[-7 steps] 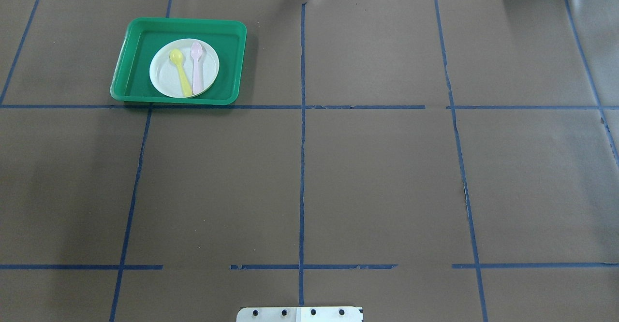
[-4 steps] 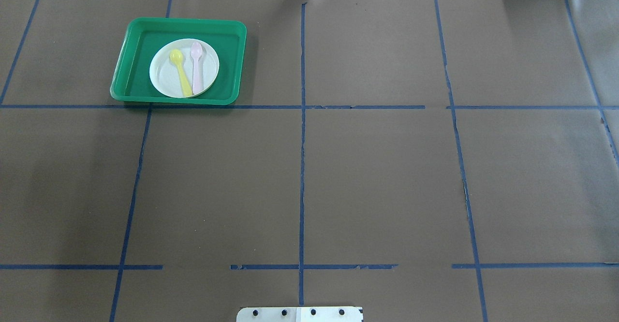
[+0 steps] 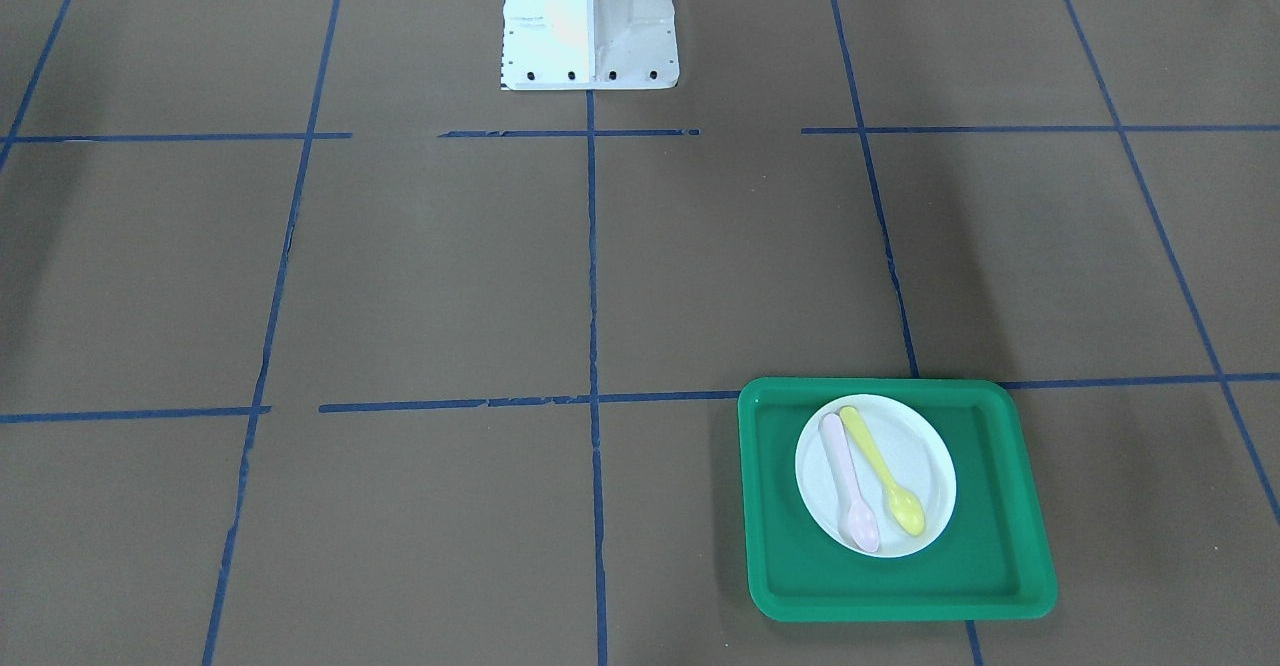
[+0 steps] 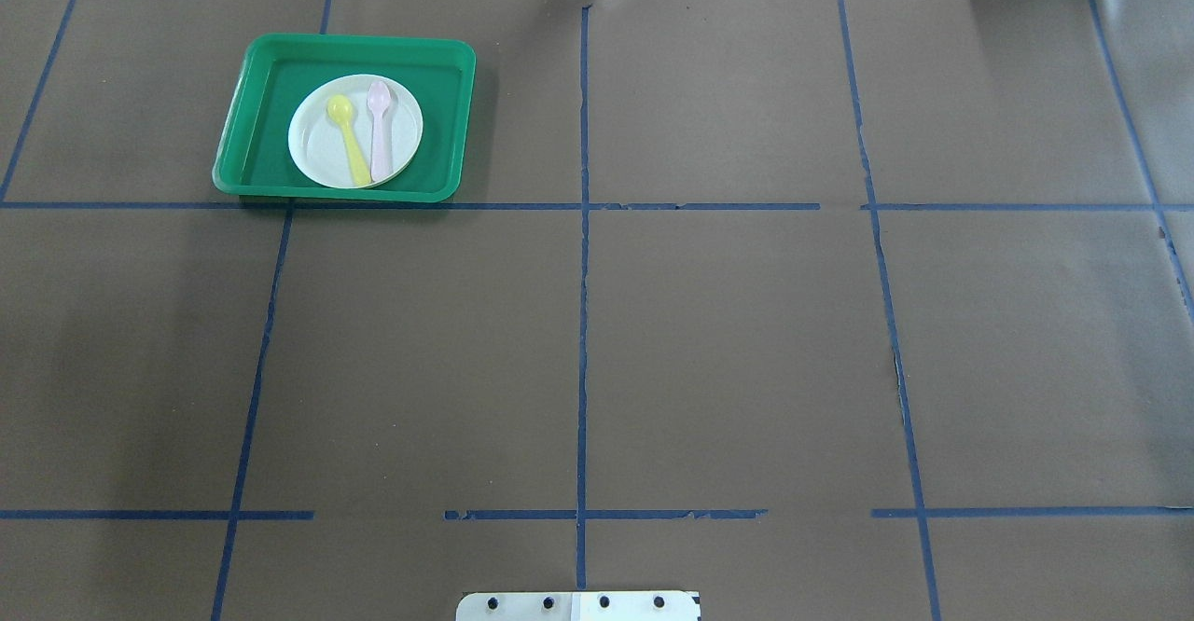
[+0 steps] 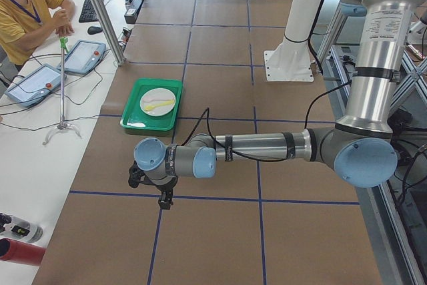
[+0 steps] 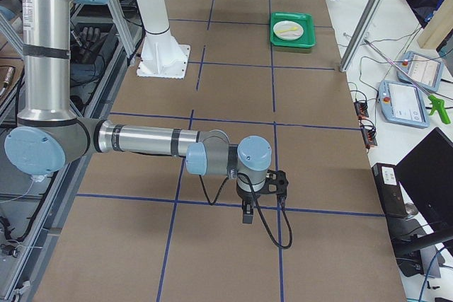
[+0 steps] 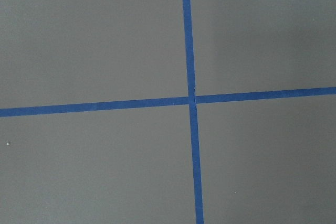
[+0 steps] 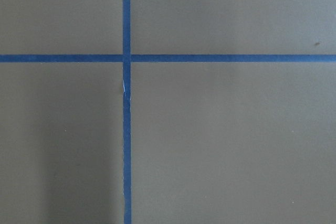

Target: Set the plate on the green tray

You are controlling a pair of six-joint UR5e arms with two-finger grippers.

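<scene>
Small plate (image 4: 317,150) sits flat inside green tray (image 4: 438,99), w/ yellow spoon (image 4: 350,144) & pink spoon (image 4: 380,136) on it. Over table (image 4: 746,341), well apart from tray — left gripper (image 5: 165,199) & right gripper (image 6: 247,216); can't tell if claws are apart or together.

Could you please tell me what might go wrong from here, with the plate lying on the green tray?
1. The yellow spoon and pink spoon lie loose on the plate; a knock to the green tray could probably slide them off.
2. The left tool points down over the table on the tray's side; a careless sweep might strike the tray.
</scene>
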